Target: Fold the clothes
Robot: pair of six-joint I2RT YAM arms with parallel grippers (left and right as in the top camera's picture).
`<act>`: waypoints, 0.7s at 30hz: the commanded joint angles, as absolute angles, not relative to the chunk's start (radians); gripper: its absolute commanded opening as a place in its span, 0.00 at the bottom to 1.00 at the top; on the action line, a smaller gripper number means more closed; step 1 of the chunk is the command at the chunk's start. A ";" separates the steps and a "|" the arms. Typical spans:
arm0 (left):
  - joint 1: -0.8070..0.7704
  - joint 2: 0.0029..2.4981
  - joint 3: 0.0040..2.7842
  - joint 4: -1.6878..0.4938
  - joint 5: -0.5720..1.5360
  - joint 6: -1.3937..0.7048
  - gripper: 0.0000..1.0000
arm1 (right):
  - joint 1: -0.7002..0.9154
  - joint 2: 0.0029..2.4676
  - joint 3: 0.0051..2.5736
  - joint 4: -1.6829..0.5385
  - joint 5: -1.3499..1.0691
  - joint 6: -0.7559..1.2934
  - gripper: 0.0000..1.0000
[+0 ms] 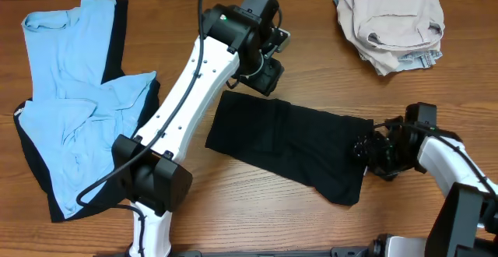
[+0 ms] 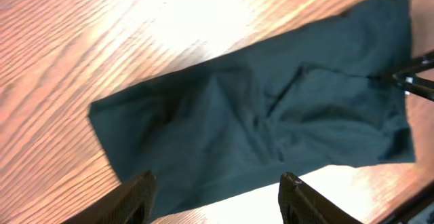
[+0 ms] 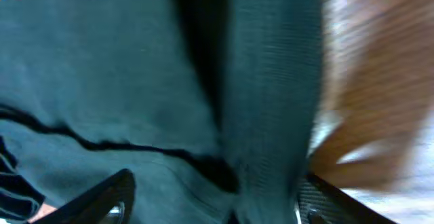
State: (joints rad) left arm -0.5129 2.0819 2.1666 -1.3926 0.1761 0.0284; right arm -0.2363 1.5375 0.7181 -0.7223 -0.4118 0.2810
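**Right gripper astride the black T-shirt's far end**

Overhead: Found the right gripper point(image 1: 364, 149) at the right-hand short edge of the black T-shirt point(image 1: 288, 148), touching it. Logged the shirt as a long folded strip on the table point(image 1: 257, 218), with its long axis running from upper left down to lower right. Placed the left gripper point(image 1: 268, 74) by the opposite, upper-left end, just off the cloth. Noted a heap of light-blue shirts point(image 1: 78, 93) well apart to the left and a beige garment point(image 1: 393, 23) near the top right corner, neither in the way.

Left wrist: Saw the left gripper's fingers point(image 2: 139, 193) spread with nothing between them. Saw the strip lying ahead and slantwise, creased mid-length. Caught the right gripper's tips at its far end.

Right wrist: Saw both fingers spread either side of a fold of dark cloth. Blurred, so made out no pinch. Judged the right arm the nearer one for carrying this end leftward along the long axis. Marked the left arm point(image 1: 179, 101), slanting beside the strip's other end, as the likeliest obstruction.
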 commanded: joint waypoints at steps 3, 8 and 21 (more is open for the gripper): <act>-0.482 2.086 2.189 -1.393 0.040 0.037 0.60 | -0.119 1.566 0.646 -0.646 -0.396 0.353 0.69; -0.456 2.086 2.189 -1.393 -0.031 0.022 0.61 | -0.068 1.566 0.650 -0.630 -0.341 0.364 0.44; -0.288 2.087 2.189 -1.478 -0.037 0.021 0.58 | -0.276 1.534 0.862 -0.881 -0.309 0.294 0.04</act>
